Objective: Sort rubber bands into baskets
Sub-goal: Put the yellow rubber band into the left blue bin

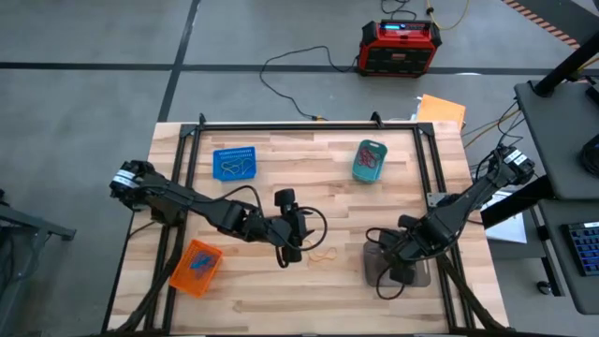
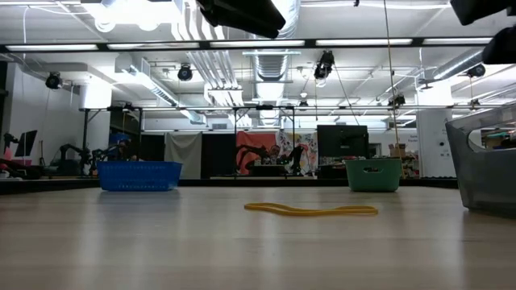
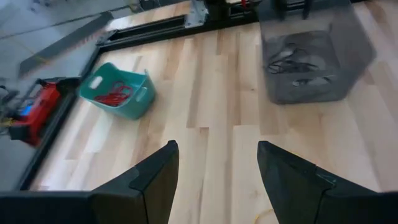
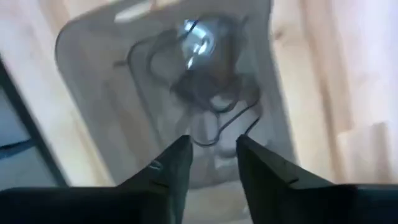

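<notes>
A yellow-tan rubber band lies flat on the wooden table and also shows in the low view. My left gripper hangs open just left of it, with nothing between its fingers. My right gripper points down over the grey basket, open, above the dark bands lying inside. The blue basket holds pale bands, the teal basket red ones, and the orange basket stands near left.
A black frame rail runs around the table's far and side edges. On the floor beyond stands a red-and-black box with a black cable. Bare wood lies between the blue and teal baskets.
</notes>
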